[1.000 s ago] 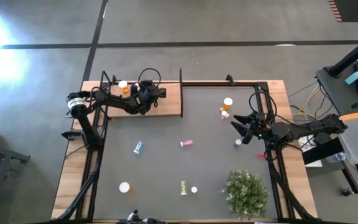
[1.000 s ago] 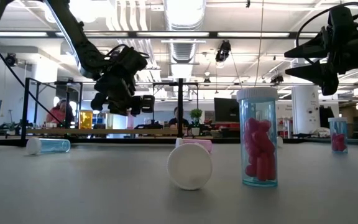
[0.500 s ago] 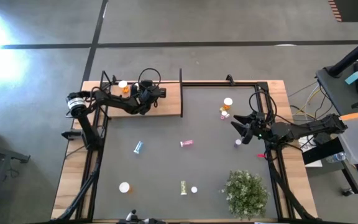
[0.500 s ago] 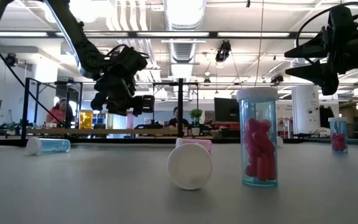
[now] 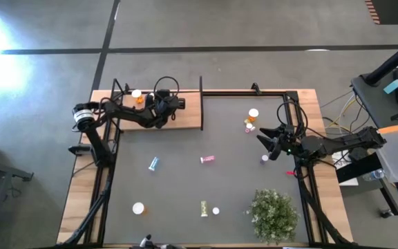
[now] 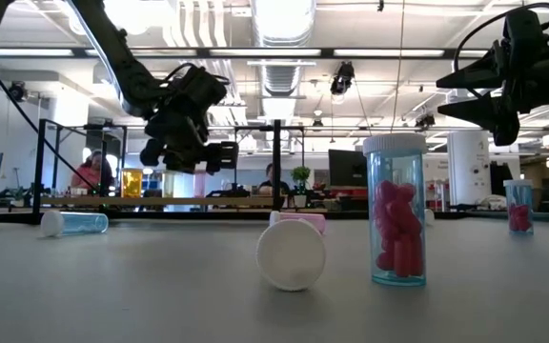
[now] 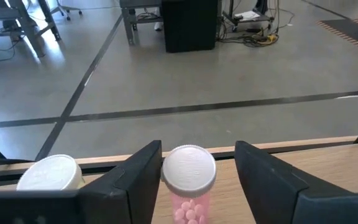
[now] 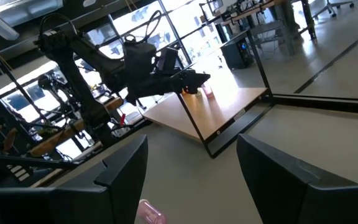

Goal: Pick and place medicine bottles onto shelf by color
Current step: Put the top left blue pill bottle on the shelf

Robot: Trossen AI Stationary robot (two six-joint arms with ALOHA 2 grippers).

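A big open workshop with ceiling lights stretches behind the dark grey table mat (image 5: 185,180). At the far left corner lies the wooden shelf (image 5: 188,114), and above it hangs the left gripper (image 5: 162,109). Its wrist camera shows the fingers (image 7: 138,177) spread apart with a pink bottle (image 7: 189,186) standing upright between them on the board; one finger looks very close to the cap, but the jaws are not clamped on it. Just beside it stands a second white-capped bottle (image 7: 50,174), with a pale yellow-green body (image 5: 138,97).

Over on the right side, the right gripper (image 5: 269,144) hovers off the mat, fingers wide and empty. Near it a small cluster of bottles (image 5: 251,121) sits toward the far edge, and a tiny one (image 5: 264,159) stands just by the fingertips.

Scattered across the mat: a blue bottle on its side (image 5: 153,163), a pink one lying down (image 5: 207,159), a yellow-green one (image 5: 204,207), and a large white-capped one (image 5: 138,207). A bushy plant (image 5: 273,214) stands at the near right.
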